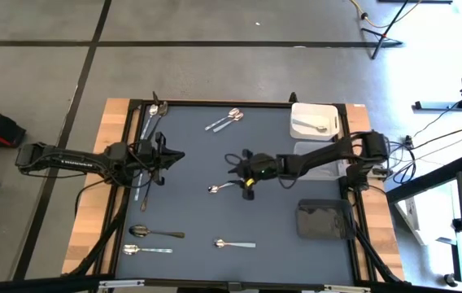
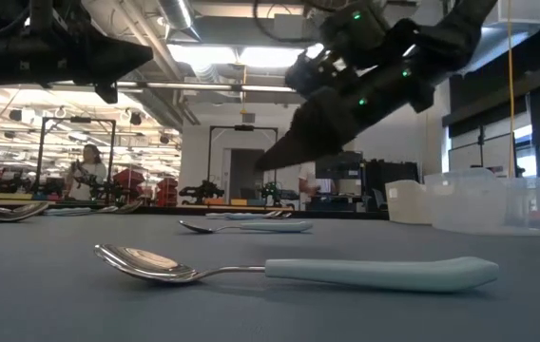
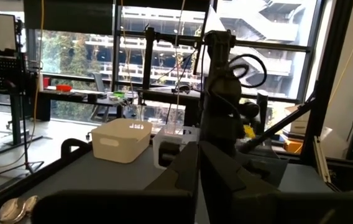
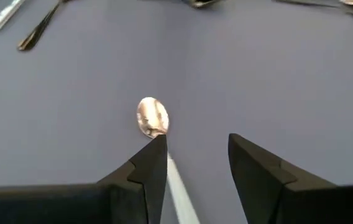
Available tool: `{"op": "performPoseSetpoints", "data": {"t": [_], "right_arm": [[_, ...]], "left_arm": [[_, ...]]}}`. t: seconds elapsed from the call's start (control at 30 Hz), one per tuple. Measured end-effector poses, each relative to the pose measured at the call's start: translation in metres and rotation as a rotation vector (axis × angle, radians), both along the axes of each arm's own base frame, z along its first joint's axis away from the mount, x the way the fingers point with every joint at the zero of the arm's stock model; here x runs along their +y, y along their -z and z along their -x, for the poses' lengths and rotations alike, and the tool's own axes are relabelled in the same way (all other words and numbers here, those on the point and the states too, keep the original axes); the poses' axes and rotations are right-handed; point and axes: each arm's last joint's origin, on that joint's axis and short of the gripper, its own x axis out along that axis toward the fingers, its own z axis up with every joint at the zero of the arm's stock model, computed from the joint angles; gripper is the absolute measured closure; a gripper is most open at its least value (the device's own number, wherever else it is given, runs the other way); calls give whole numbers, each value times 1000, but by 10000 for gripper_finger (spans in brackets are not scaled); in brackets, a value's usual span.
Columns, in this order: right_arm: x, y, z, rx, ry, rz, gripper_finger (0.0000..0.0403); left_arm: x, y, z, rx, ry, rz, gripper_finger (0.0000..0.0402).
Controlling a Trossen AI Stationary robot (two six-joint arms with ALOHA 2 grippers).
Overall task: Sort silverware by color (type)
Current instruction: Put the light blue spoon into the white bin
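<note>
Several slim spoons lie flat on the blue-grey mat. One white-handled silver spoon (image 1: 223, 187) lies mid-table; in the right wrist view its bowl (image 4: 152, 117) is just ahead of the fingers and its handle (image 4: 179, 193) runs back between them. My right gripper (image 1: 243, 172) (image 4: 195, 140) is open and hovers above this spoon, clear of the mat in the low view (image 2: 265, 161). My left gripper (image 1: 174, 155) (image 3: 199, 149) is shut on nothing, held level above the mat's left side. A light-handled spoon (image 2: 289, 271) lies nearest the low camera.
A cluster of cutlery (image 1: 154, 114) lies at the far left corner, a pair (image 1: 224, 120) at far centre, and three spoons (image 1: 156, 233) (image 1: 146, 250) (image 1: 235, 243) near the front. On the right stand a white bin (image 1: 314, 120) holding a spoon, a clear bin (image 1: 320, 155) and a dark bin (image 1: 324, 218).
</note>
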Motion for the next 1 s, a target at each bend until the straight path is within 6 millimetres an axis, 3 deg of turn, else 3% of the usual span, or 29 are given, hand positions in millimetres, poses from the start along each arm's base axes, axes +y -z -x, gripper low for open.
{"op": "performPoseSetpoints", "data": {"t": [0.33, 0.83, 1.0], "right_arm": [[-6, 41, -18, 114, 14, 2, 244], [-19, 57, -26, 129, -16, -53, 247], [-19, 59, -25, 154, -21, -56, 285]], "left_arm": [[0, -1, 0, -9, -7, -2, 391], [-1, -3, 0, -29, 24, -9, 391], [-1, -3, 1, -31, 25, -9, 391]]}}
